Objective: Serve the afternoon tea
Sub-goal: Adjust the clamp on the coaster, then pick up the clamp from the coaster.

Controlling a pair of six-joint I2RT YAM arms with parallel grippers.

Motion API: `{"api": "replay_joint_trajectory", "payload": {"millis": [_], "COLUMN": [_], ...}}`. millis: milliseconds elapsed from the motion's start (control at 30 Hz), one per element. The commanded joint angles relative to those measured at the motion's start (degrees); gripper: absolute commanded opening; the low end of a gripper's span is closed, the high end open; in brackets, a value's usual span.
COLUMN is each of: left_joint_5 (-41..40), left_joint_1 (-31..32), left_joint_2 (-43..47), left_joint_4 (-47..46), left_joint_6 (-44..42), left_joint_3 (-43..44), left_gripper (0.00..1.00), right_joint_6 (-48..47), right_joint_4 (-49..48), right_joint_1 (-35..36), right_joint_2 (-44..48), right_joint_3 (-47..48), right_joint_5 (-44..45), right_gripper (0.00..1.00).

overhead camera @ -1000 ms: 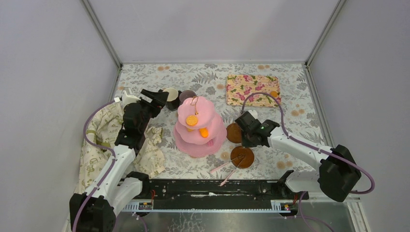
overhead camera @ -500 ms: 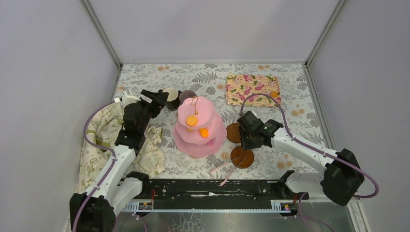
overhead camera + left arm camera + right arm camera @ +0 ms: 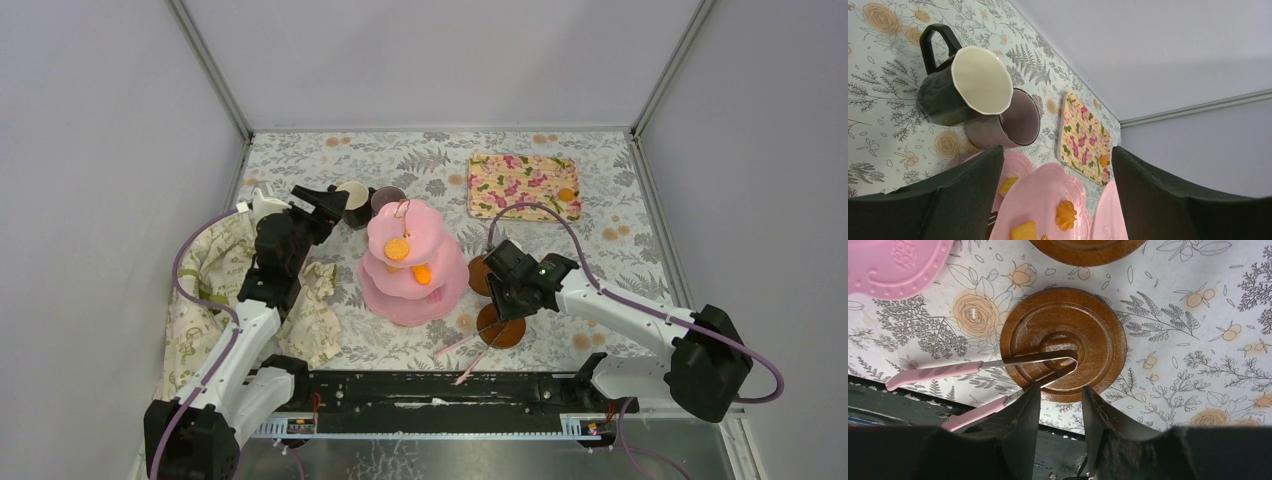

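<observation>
The round brown wooden saucer (image 3: 1098, 330) is being hovered over by the right tool (image 3: 1060, 390), narrowly parted and empty, so the pink-handled metal tongs (image 3: 938, 371) lying across it could be snagged.

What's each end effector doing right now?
Left end effector: open, holding nothing.
Right end effector: open above the near saucer, holding nothing.

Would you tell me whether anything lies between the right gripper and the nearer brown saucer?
Yes: pink-handled tongs lie on the saucer below the right gripper, their metal bend at its centre, handles trailing off its rim.
</observation>
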State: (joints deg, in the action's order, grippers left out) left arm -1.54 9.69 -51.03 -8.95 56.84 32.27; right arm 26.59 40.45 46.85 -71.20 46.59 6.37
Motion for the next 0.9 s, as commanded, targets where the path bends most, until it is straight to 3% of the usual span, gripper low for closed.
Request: {"api": "replay_joint_trajectory", "payload": {"millis": [0,867], "left_joint_5": [-0.75,-0.83], "left_joint_1": [-0.26,-0.29], "left_joint_2": [0.68,0.86], "left_joint_4": [-1.06,-1.27], "left_joint_6": [-0.5,-0.41], "left_joint_3": [-0.67,-1.58], "left_gripper": [0.86,0.86], "right_joint_6": [1.12,1.78], "right_joint_4": [0.2,-6.39], "right_joint_1": [0.67,0.23], "right_joint_2": [-0.27,-8.25], "right_joint_3": [-0.84,-3.29], "right_joint_5": [-0.3,1.32], "right_gripper": [0.43,0.43]}}
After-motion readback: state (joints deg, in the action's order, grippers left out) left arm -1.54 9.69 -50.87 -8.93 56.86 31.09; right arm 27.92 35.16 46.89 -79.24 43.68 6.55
